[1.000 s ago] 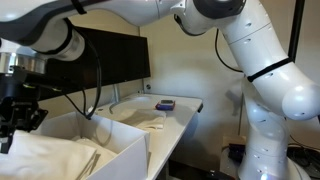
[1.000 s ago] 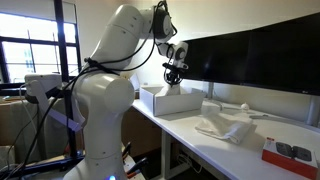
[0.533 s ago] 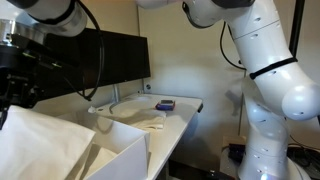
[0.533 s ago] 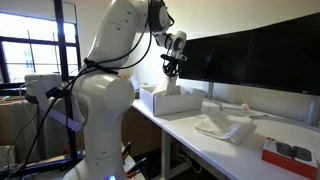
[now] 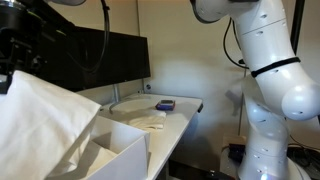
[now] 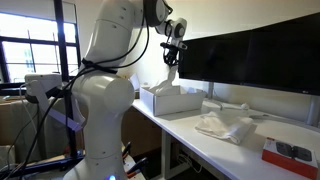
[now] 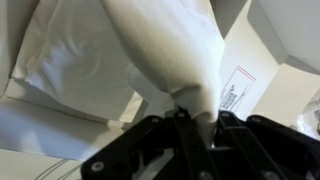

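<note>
Since a second ago the tool has gone up, dragging the cloth higher. Jaws clamped on cloth's top; it hangs over the box, left end of tabletop.

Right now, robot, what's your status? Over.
Gripper shut on white cloth. Cloth hangs from it over the white box. Black monitor stands behind. Over.

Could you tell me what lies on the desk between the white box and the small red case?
A crumpled white cloth lies between the white box and the red case, as both exterior views show.
</note>
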You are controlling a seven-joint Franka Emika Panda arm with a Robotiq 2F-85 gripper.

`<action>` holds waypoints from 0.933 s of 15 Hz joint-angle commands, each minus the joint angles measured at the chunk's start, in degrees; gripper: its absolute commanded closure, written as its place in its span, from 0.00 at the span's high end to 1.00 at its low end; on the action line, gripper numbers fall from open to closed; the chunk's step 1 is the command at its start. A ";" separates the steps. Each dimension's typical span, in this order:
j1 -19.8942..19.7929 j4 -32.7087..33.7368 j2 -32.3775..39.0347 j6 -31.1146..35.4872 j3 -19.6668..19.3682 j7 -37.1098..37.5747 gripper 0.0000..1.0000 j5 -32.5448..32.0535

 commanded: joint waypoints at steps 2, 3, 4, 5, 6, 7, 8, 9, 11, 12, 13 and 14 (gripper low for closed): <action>-1.84 3.97 -1.91 -6.11 -0.65 -0.81 0.09 -0.52; -2.16 4.94 -2.08 -7.00 -0.94 -0.94 0.10 -0.59; -2.52 5.34 -2.64 -7.59 -1.74 -1.32 0.10 -0.47; -3.16 5.86 -3.00 -8.17 -2.33 -1.93 0.09 -0.11; -3.70 6.45 -3.17 -8.75 -2.91 -2.28 0.09 -0.03; -4.74 6.62 -3.52 -9.34 -3.62 -3.53 0.09 0.58; -5.60 6.78 -3.83 -9.91 -4.25 -4.62 0.09 0.97; -6.92 6.75 -4.26 -10.67 -5.01 -6.66 0.09 1.57; -9.49 7.05 -4.80 -12.89 -6.30 -11.78 0.09 2.39; -10.98 6.63 -5.32 -14.21 -6.91 -15.15 0.09 3.12; -12.24 6.33 -5.67 -15.60 -7.50 -18.39 0.09 3.61; -13.75 5.59 -6.18 -17.21 -8.06 -22.29 0.09 4.55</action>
